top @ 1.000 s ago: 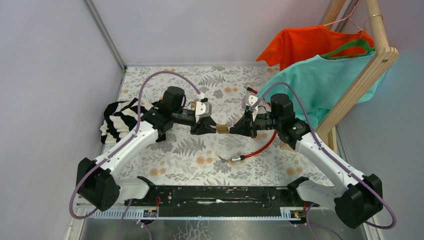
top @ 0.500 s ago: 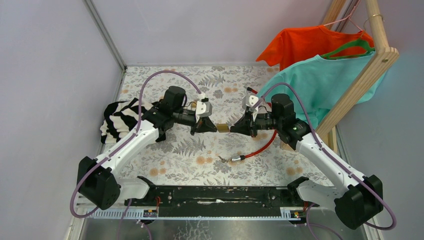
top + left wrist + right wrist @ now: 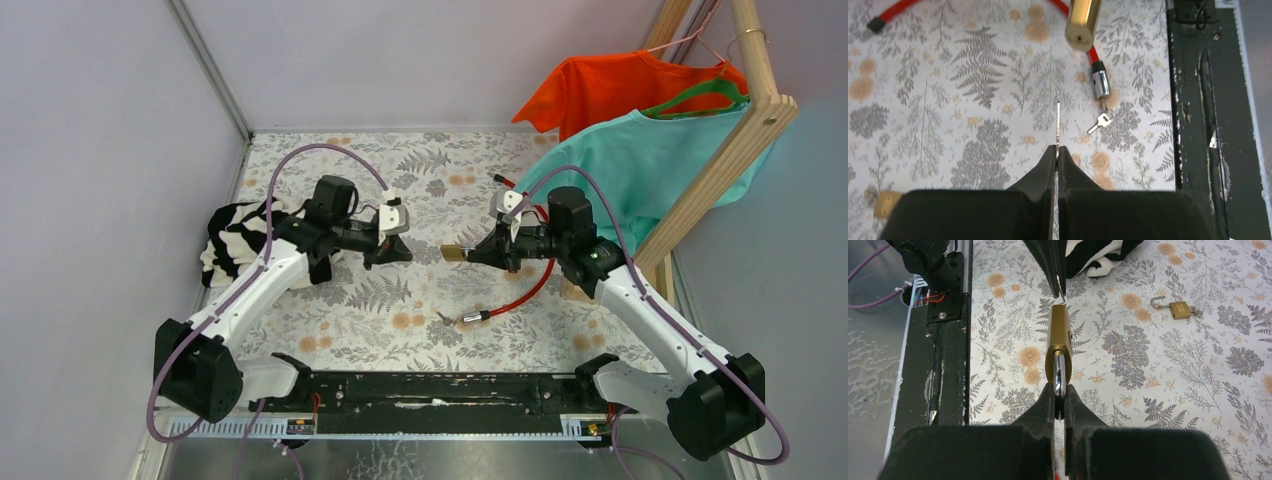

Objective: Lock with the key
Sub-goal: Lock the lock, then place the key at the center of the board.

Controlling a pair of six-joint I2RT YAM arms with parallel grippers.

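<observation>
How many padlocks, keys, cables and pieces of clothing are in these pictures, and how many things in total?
Padlocks: 2 (held padlock, open padlock)
Keys: 2 clearly visible (held key, key on the table)
Cables: 1 (red cable)
Clothes: 3 (orange shirt, teal shirt, striped cloth)
Total: 8

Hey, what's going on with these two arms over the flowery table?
Two robot arms are working together. The right pincer is shut on the shackle of a brass padlock, holding it above the table, its bottom end facing the other arm. The left pincer grips a thin key pointed toward it. The key is not in the lock: the top view shows a gap between them. A second small padlock lies open on the table.
</observation>
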